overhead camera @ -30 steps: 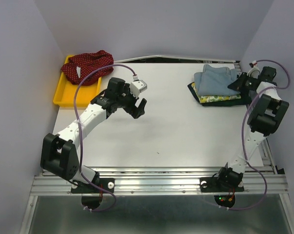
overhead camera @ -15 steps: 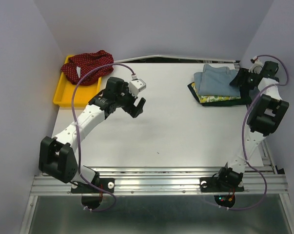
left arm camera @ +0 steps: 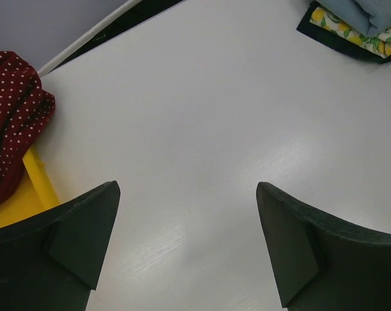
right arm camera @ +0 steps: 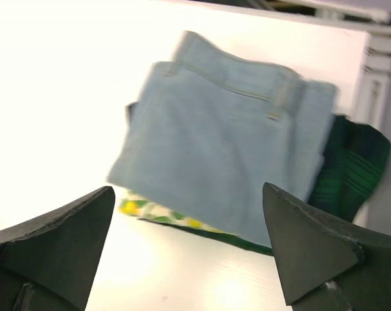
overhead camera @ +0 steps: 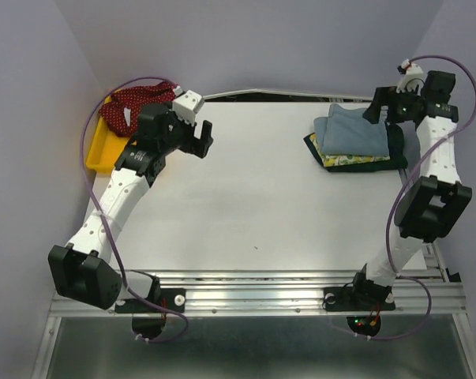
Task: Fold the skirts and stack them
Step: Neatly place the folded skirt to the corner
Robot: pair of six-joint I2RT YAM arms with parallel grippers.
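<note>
Left gripper swung, seemingly beside tray.

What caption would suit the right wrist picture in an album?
Open right gripper facing folded skirts: denim skirt on top, lemon-print skirt beneath, dark green skirt at bottom.

Item 1: my worktable, a flat white rectangular table top, matte finish.
Item 2: a shallow yellow plastic tray, directly on the top at ten o'clock, by the far-left corner.
Item 3: a folded dark green cloth skirt, flat on the top at two o'clock, bottom layer of a pile.
</note>
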